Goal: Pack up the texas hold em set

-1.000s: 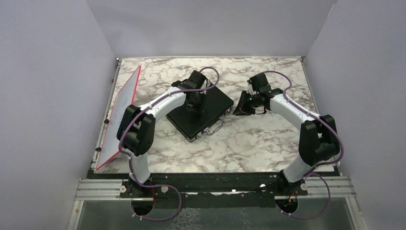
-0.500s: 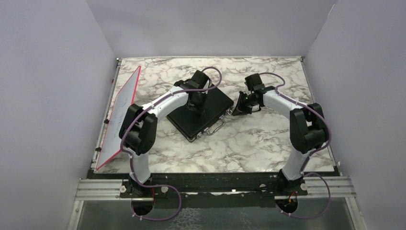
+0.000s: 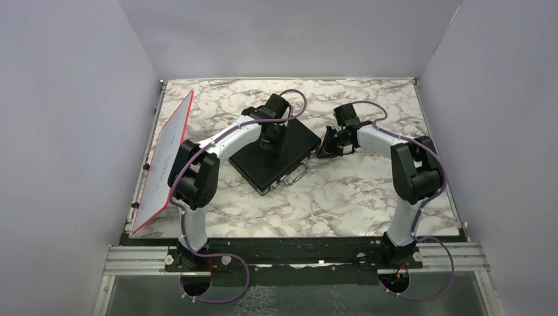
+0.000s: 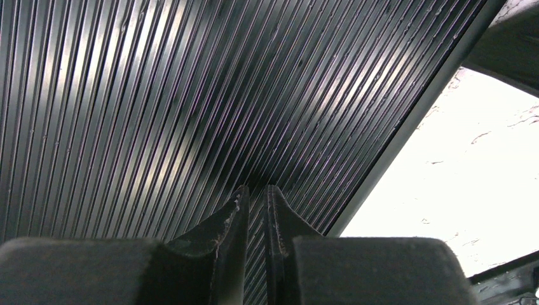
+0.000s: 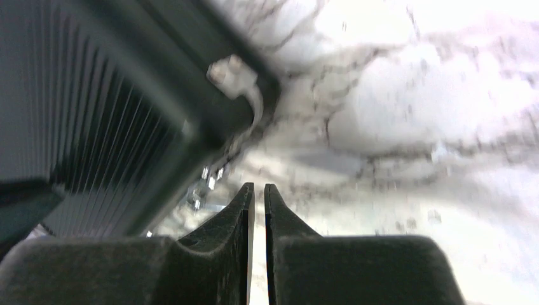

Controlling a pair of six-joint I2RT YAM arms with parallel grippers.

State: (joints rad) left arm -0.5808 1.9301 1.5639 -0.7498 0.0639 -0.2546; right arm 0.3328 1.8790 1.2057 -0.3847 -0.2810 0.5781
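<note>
The black silver-edged briefcase (image 3: 283, 161) lies closed on the marble table, its metal handle (image 3: 297, 176) at the near right edge. My left gripper (image 3: 268, 146) is shut and empty, its tips resting on the ribbed lid (image 4: 159, 95). My right gripper (image 3: 320, 153) is shut and empty, low over the table at the case's right corner. In the right wrist view the case corner with a metal fitting (image 5: 232, 73) lies to the upper left of my tips (image 5: 255, 189). Chips, cards, dice and discs are out of view.
A red-edged white board (image 3: 164, 161) leans against the left wall. Bare marble table (image 3: 368, 191) stretches to the right and in front of the case. Grey walls enclose the left, back and right sides.
My right arm has lowered its shut gripper at the briefcase's right corner. My left arm has stayed on the lid.
</note>
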